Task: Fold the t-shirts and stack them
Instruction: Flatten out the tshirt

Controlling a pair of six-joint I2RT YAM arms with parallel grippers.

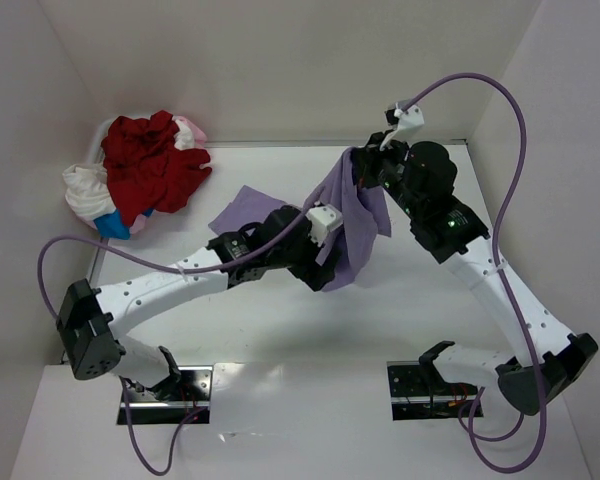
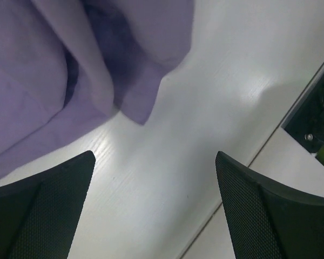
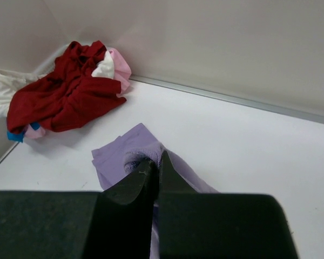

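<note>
Lavender t-shirt is being held up over the middle of the tabletop, toward the far edge. The cloth is being pinched at its top by the right gripper, whose jaws are being pressed tight on a bunched fold. The rest of the shirt is being left hanging, with one flap being dragged flat on the table toward the far left.

Left gripper is being held low, just beside the hanging lower edge of the shirt. Its fingers are being kept wide apart with nothing between them. Contact with the cloth cannot be told.

The other shirts are being kept in a crumpled heap in the far left corner. The red t-shirt is lying on top. The white t-shirt is showing at the left edge. The pink t-shirt is peeking out on the far side. A blue scrap is being seen under the near side of the heap.
</note>
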